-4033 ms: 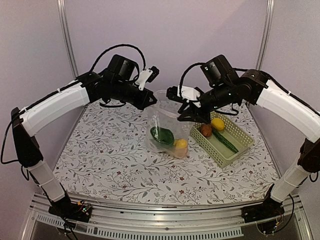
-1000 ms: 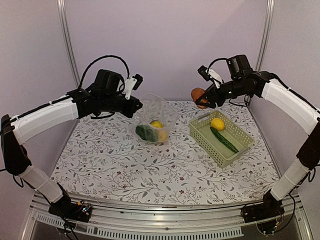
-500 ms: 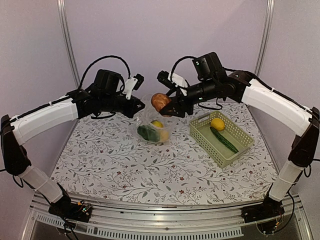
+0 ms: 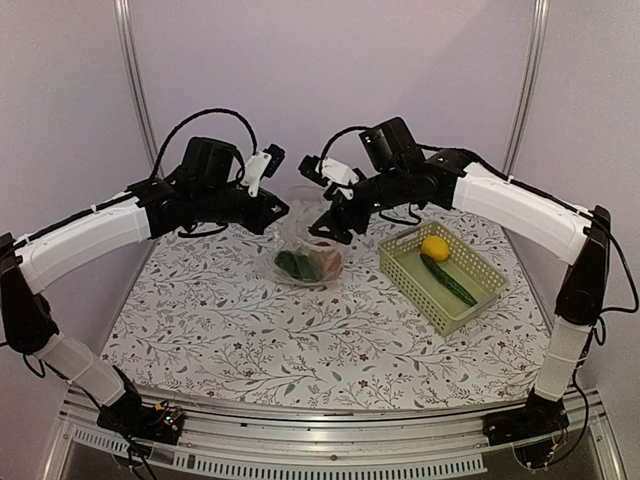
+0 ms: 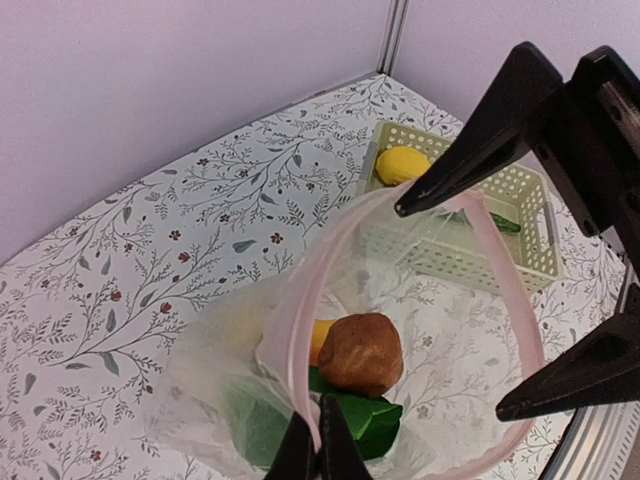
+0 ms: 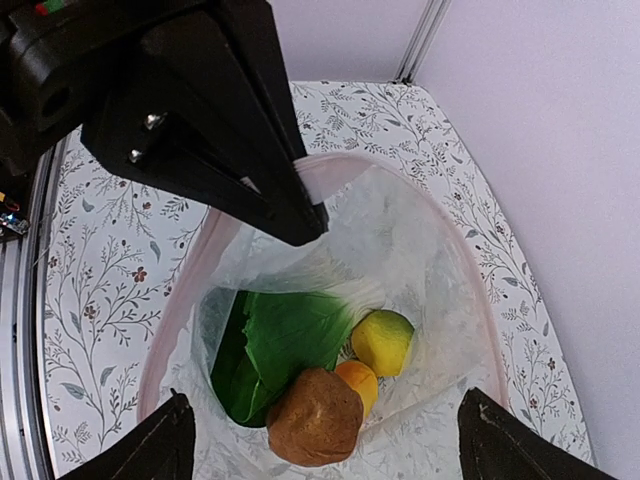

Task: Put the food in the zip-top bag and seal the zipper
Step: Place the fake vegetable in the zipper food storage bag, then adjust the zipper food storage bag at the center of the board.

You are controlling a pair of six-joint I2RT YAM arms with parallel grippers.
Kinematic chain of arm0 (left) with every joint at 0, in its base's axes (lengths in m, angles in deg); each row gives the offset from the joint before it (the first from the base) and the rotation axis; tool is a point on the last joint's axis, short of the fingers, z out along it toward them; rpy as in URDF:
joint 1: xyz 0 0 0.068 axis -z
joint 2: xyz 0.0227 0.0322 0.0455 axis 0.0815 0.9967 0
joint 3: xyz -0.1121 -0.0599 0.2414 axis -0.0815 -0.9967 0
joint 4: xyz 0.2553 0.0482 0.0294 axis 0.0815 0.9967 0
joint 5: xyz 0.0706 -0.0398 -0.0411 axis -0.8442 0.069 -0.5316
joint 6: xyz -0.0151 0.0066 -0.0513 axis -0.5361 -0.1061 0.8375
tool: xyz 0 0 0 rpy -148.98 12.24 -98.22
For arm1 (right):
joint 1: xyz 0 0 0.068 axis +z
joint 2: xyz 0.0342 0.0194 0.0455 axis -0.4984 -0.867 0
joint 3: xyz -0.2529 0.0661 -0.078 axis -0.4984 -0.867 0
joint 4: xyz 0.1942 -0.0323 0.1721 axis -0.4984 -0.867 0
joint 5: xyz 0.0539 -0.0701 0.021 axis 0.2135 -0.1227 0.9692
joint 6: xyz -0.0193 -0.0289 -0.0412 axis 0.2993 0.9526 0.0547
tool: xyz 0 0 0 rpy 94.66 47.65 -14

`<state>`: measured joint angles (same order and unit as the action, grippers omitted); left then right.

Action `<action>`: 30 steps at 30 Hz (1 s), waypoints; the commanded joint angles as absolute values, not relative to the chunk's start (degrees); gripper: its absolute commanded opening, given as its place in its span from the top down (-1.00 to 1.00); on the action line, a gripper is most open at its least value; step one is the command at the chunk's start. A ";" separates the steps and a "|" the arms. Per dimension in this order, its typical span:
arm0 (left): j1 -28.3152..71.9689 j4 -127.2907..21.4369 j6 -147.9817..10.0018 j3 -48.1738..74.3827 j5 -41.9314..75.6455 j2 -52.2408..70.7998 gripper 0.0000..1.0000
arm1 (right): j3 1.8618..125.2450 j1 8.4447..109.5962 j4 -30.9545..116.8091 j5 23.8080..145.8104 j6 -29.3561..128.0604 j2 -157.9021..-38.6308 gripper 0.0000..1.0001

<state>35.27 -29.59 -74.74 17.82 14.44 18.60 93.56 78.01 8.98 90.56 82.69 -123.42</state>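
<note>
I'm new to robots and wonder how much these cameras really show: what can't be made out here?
Top view: the food inside the zip-top bag is a small green-brown blur; the right gripper covers the mouth.
Left wrist view: the cucumber shows only a tip; the bag covers the rest.
Right wrist view: the near stretch of the zipper is cut off by the bottom edge.

Bag [image 4: 310, 252] is mid-table [image 4: 250, 340], toward the back. Basket [image 4: 412, 295] is to its right, not touching.
In basket: round fruit [image 4: 434, 247] at the back, cucumber [image 4: 452, 282] in front of it.
In bag: lump [image 6: 315, 430] on top of leafy veg [image 6: 280, 345], second fruit [image 6: 382, 340] and small piece [image 6: 358, 380] beside them.
Left gripper [image 4: 283, 210] pinches the bag rim on its left side. Right gripper [image 4: 328, 226] is spread over the mouth from the right.
</note>
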 commanded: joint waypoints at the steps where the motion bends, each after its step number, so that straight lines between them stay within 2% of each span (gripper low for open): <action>1: 34.89 -31.61 -74.63 17.23 15.01 16.93 1.00 | 93.92 78.83 6.55 93.91 83.25 -119.95 -0.75; 4: 34.79 -31.62 -74.59 17.22 15.06 17.02 1.00 | 91.99 79.48 2.68 98.85 87.96 -118.16 -0.57; 10: 34.54 -31.66 -74.61 17.22 15.28 16.97 1.00 | 90.06 81.40 -1.35 96.04 93.14 -118.48 -0.25; 18: 34.53 -31.58 -74.82 17.14 15.10 16.93 1.00 | 88.22 84.82 -0.96 88.13 95.35 -121.67 -0.01; 19: 34.54 -31.58 -74.89 17.14 15.03 16.85 1.00 | 88.39 84.98 -0.61 87.00 95.23 -122.25 0.10; 20: 34.48 -31.58 -74.96 17.14 14.90 16.78 1.00 | 88.83 85.03 -0.41 85.92 94.83 -123.01 0.30; 22: 34.52 -31.41 -75.19 17.14 14.61 16.75 1.00 | 89.96 85.01 0.35 83.43 94.21 -123.71 0.52; 24: 34.44 -31.22 -75.35 17.23 14.30 16.68 0.90 | 91.08 85.03 1.25 80.76 94.23 -123.79 0.73; 25: 34.44 -31.09 -75.38 17.23 14.08 16.67 0.83 | 91.75 85.05 1.31 79.90 94.42 -123.80 0.93; 26: 34.48 -30.99 -75.48 17.28 13.86 16.67 0.78 | 92.67 85.02 1.21 79.48 94.89 -123.73 1.00; 30: 34.44 -29.89 -76.06 17.72 11.04 16.87 0.79 | 96.91 85.01 0.94 78.54 96.42 -122.29 1.00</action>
<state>34.99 -29.59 -75.03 17.80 13.70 18.43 91.40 85.01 -0.14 81.88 95.04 -123.73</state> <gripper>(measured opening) 0.114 0.007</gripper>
